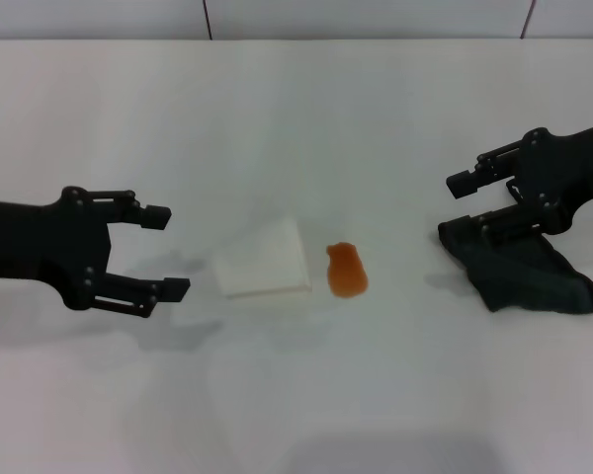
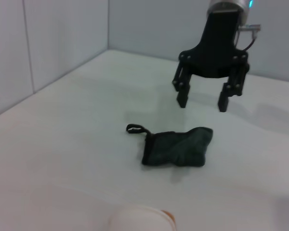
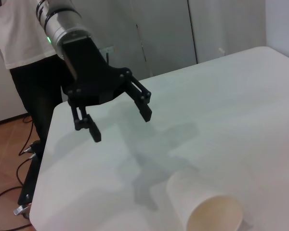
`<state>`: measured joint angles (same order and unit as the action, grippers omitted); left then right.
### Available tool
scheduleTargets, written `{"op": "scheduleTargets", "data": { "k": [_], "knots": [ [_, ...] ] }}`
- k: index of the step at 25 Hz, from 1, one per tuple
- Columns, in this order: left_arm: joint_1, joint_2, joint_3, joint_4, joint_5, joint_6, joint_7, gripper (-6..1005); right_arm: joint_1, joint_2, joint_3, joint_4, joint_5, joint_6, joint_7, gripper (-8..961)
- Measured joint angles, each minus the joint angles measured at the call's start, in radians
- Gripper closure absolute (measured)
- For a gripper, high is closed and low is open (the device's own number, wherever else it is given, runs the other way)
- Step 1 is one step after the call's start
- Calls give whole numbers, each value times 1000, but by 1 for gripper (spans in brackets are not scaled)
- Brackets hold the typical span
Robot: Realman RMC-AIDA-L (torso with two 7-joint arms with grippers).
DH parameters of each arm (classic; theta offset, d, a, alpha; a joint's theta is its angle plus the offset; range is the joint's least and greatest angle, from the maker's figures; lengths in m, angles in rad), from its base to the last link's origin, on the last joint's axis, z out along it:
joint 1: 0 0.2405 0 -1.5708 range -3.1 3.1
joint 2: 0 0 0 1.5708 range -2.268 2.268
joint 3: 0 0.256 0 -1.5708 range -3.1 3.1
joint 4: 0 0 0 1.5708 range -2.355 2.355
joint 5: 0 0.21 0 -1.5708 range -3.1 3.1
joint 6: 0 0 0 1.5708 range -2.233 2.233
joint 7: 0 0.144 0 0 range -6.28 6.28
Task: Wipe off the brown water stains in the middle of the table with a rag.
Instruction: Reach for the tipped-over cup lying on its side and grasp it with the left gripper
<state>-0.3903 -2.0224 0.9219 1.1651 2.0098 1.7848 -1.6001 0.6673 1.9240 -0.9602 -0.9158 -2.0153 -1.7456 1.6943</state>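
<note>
The brown water stain [image 1: 346,270] is a small orange-brown blob in the middle of the white table [image 1: 306,395]. The dark green-black rag [image 1: 534,272] lies crumpled on the right; it also shows in the left wrist view [image 2: 178,148]. My right gripper [image 1: 457,205] is open and empty, hovering at the rag's edge without holding it; the left wrist view shows the right gripper [image 2: 203,103] just beyond the rag. My left gripper [image 1: 168,252] is open and empty at the left, seen too in the right wrist view [image 3: 119,122].
A white paper cup [image 1: 265,259] lies on its side just left of the stain, its mouth showing in the right wrist view [image 3: 214,214]. A person [image 3: 19,43] stands beyond the table's left edge. A wall runs along the far side.
</note>
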Motion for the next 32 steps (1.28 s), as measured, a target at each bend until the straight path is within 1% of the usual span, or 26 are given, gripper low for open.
{"op": "scheduleTargets", "data": {
  "k": [3,5,7,9,11,14,16,17,18,22,24,25,27,29,31,32],
  "knots": [
    [-31,22,1,5,29,7,-56,112,0,0,0,0,0,0,-1,349],
    [-62,42,4,5,56,11,-93,112,0,0,-2,-1,0,1,-1,349],
    [-96,55,6,5,93,14,-123,112,1,0,-4,-1,-1,3,-1,349],
    [-142,59,8,5,151,20,-147,112,4,0,-6,-1,-2,5,-1,348],
    [-188,57,10,5,217,26,-162,112,7,-1,-7,-2,-2,5,-2,348],
    [-255,47,14,5,307,27,-173,112,8,4,-7,-14,-1,5,-2,348],
    [-282,41,26,2,336,23,-175,112,8,7,-7,-19,-1,5,-2,348],
    [-293,37,39,1,349,17,-177,112,11,16,-8,-30,-3,6,-2,348],
    [-299,34,51,-1,362,12,-179,112,12,17,-8,-31,-3,6,-2,348],
    [-319,16,76,-19,413,-17,-179,112,24,31,-9,-46,-4,7,-4,349],
    [-346,2,91,-66,439,-46,-177,112,26,36,-9,-51,-5,7,-5,350],
    [-346,2,91,-66,439,-46,-177,112,26,37,-9,-52,-5,7,-5,350],
    [-368,-15,101,-101,465,-72,-177,112,26,38,-9,-52,-5,7,-5,350],
    [-379,-39,113,-110,496,-94,-174,111,24,38,-9,-52,-5,8,-5,350],
    [-381,-51,146,-112,511,-121,-174,111,24,38,-9,-52,-5,9,-7,350],
    [-381,-53,165,-114,511,-134,-177,111,23,39,-9,-52,-5,9,-9,350]
  ]
}}
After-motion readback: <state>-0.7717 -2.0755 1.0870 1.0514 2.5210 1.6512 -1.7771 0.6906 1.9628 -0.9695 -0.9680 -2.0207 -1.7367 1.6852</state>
